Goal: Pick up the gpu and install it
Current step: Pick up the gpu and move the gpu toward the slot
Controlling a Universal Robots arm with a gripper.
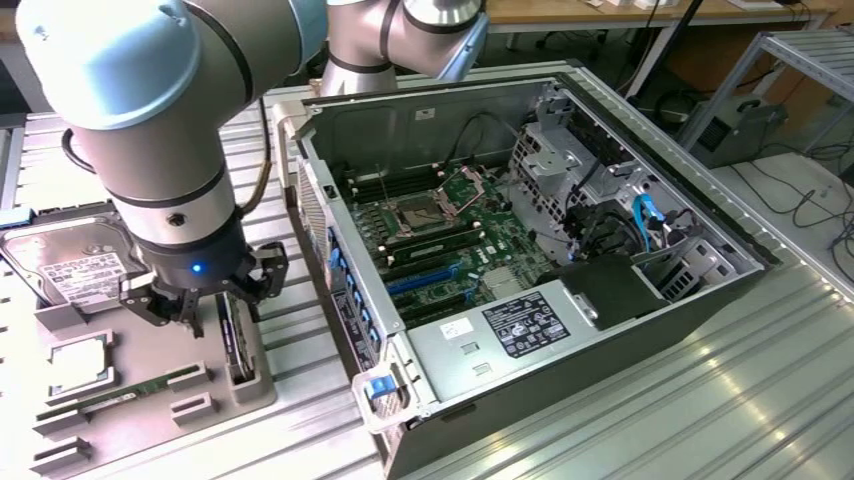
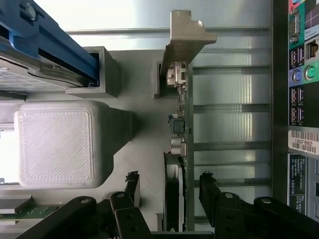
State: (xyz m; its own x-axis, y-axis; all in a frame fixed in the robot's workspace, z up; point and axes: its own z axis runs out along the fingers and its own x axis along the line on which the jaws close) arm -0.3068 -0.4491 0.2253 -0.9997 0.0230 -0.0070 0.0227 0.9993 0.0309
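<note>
Gripper (image 2: 171,191) jaws apart, nothing held, one finger (image 2: 133,185) on either side of the gpu (image 2: 178,149), both clear of it. The card stands on edge in the grey tray (image 2: 144,124) directly under the hand. Its long axis runs along the gap, silver bracket (image 2: 187,40) at the far end. The computer case (image 1: 641,130) stands close on one flank, so room is tight there.

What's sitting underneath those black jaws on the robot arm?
The gpu, standing on edge in a grey holder tray, right beneath the open jaws. Its bottom edge is hidden inside the slot.
</note>
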